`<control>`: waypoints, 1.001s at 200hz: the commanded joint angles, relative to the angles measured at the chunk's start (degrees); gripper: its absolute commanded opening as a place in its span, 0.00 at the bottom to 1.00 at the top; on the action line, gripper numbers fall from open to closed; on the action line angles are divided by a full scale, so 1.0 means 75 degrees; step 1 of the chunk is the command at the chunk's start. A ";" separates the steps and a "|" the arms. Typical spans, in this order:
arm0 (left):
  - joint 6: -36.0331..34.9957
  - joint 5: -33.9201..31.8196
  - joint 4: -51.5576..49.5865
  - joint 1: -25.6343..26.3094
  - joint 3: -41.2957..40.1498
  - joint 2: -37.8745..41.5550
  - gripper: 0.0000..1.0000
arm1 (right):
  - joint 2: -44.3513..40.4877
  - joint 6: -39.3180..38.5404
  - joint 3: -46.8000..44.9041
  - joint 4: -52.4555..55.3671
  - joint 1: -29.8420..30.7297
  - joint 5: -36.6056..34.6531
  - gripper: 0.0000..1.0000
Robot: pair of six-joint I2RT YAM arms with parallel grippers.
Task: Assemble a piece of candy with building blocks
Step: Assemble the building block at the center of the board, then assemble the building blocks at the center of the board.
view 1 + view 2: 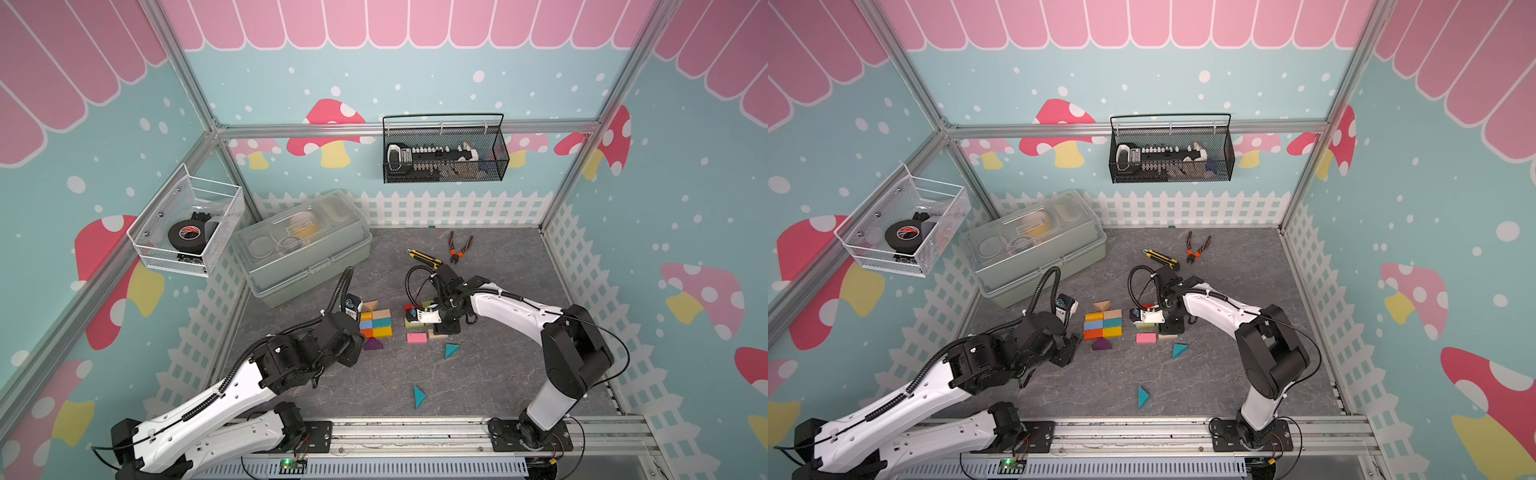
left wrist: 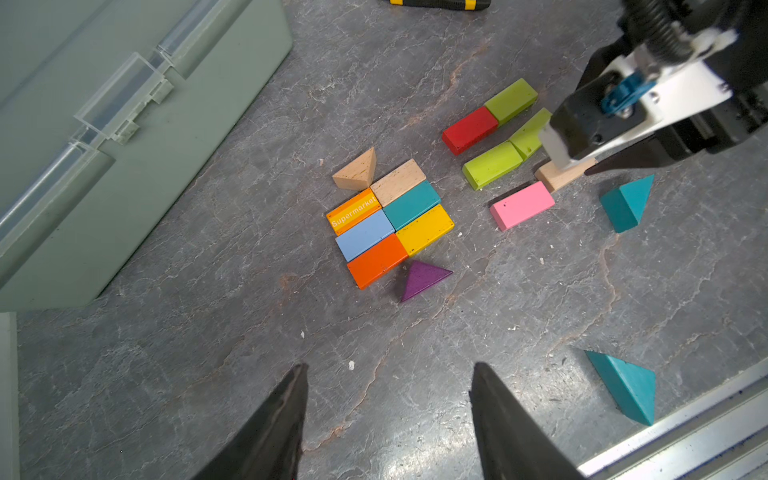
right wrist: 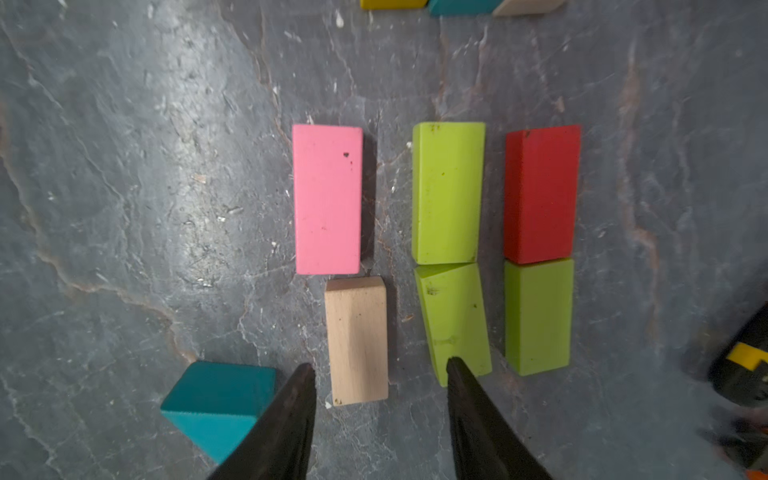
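On the slate floor [image 2: 208, 353], painted building blocks [image 2: 388, 218] packed flat; both tools' jaws apart, empty.

**Clearance and Obstructions**

Open desk [image 1: 478, 395] lies near the front rail, broken only by two teal wedges [image 1: 419, 396] [image 1: 451, 350]. A gap separates the six-block grid [image 1: 376, 325] from the pink block [image 1: 417, 337]. The storage box [image 1: 303, 245] blocks the rear left. The utility knife [image 1: 424, 257] and pliers [image 1: 458, 248] obstruct the rear centre.
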State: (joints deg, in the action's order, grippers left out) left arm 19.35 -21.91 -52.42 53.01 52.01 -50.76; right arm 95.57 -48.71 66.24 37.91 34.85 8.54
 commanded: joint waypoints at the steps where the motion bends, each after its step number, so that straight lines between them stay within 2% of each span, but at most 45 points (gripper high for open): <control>1: 0.0339 -0.0001 0.0077 -0.0009 0.0150 -0.0149 0.62 | -0.0644 0.0938 -0.0476 -0.0787 -0.0152 0.0556 0.52; 27: 0.1138 0.0548 0.0990 -0.0153 0.0182 -0.0379 0.59 | -0.1245 0.3200 -0.0991 -0.2180 -0.0620 0.0806 0.52; 53: 0.1935 0.1202 0.2202 -0.0154 0.0186 -0.1336 0.52 | -0.1887 0.5337 -0.1982 -0.3507 -0.0781 0.0356 0.50; 81: 0.2417 0.1420 0.2878 -0.0285 0.0770 -0.3199 0.32 | -0.1848 0.6725 -0.2106 -0.3503 -0.0943 -0.0414 0.43; 96: 0.2502 0.1478 0.2857 -0.0373 0.1392 -0.4187 0.20 | -0.1467 0.7478 -0.1777 -0.3214 -0.1087 -0.0938 0.35; 123: 0.2725 0.1199 0.2935 -0.0561 0.2231 -0.5505 0.15 | -0.0669 0.8267 -0.1197 -0.2756 -0.1344 -0.1255 0.30; 151: 0.2948 0.1619 0.2935 -0.0887 0.2974 -0.6726 0.09 | 0.0119 0.8518 -0.0688 -0.2713 -0.1460 -0.1332 0.29; 200: 0.3201 0.1376 0.2935 -0.1182 0.3325 -0.7647 0.07 | 0.1242 0.8631 0.0039 -0.2454 -0.1507 -0.1490 0.29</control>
State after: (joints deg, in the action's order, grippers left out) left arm 40.97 -10.50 -30.52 45.25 75.37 -106.28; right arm 102.56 13.43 64.25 17.23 23.88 -1.48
